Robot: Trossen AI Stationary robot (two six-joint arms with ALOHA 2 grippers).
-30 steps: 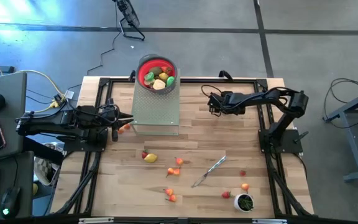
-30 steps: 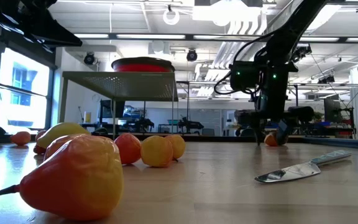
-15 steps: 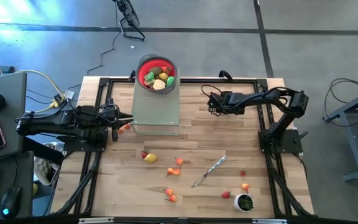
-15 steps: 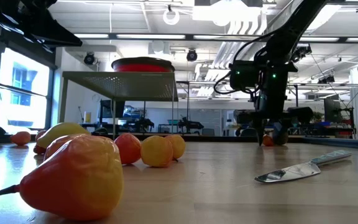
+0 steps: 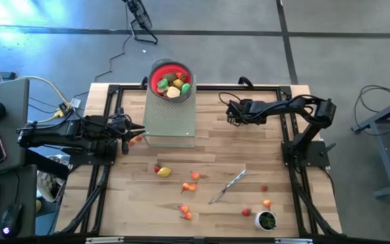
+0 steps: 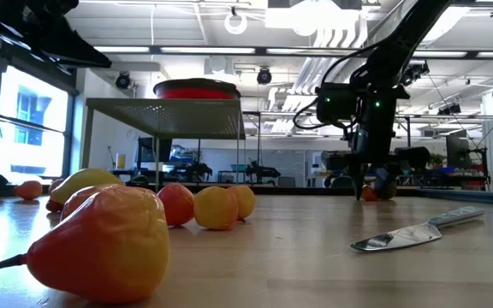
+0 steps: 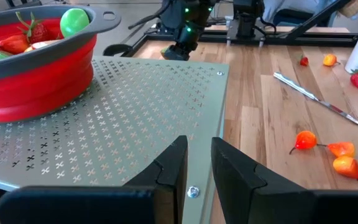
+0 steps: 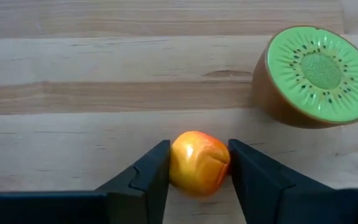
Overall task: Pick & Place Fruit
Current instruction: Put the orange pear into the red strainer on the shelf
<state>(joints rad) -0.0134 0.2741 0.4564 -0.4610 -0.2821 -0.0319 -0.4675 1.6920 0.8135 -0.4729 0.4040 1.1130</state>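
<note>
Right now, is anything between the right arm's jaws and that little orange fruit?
No. The right gripper already has its jaws on both sides of the orange fruit. The halved kiwi lies beside it, apart, not in the way.

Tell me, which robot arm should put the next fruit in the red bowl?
Probably the right: the right gripper already squeezes a small orange fruit. The left gripper holds nothing, waiting beside the perforated stand.

Right gripper (image 5: 230,112), upper centre-right of the high view, reaches leftward with fingers (image 8: 146,177) clamped on a fruit piece (image 8: 198,162). Left gripper (image 5: 128,129) waits at centre left, fingers nearly together.
</note>
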